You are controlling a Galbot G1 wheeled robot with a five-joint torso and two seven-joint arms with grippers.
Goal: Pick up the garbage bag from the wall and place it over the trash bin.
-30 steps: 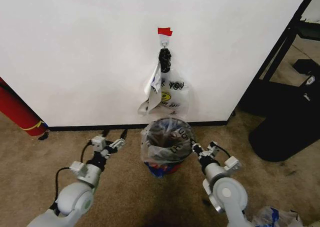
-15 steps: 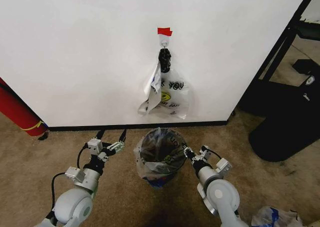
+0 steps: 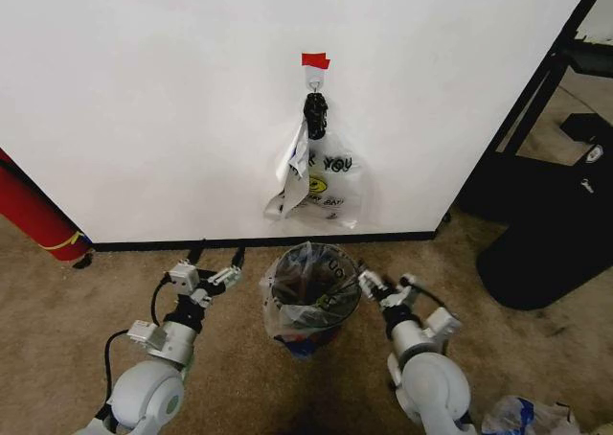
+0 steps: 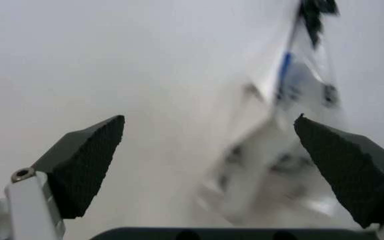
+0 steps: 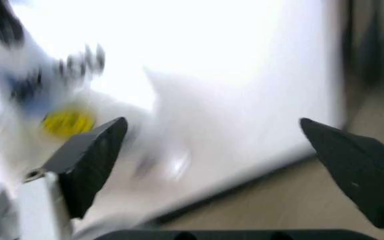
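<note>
The left claw [image 3: 218,274] is held low above the tan carpet floor [image 3: 239,377], its black fingers spread apart with nothing between them, just left of the small round black wire-mesh trash bin [image 3: 308,301]. The right claw [image 3: 375,284] is seen at the bin's right rim, likewise spread wide and empty in the right wrist view [image 5: 212,165]; whether it touches the rim cannot be told. A thin crinkly see-through plastic garbage bag [image 3: 287,306] is draped into and over the bin, which stands on the floor near the black baseboard of the plain white wall [image 3: 144,119]. Above it, a second see-through bag with a yellow smiley print [image 3: 321,181] hangs from a small hook under a piece of red tape [image 3: 315,60].
</note>
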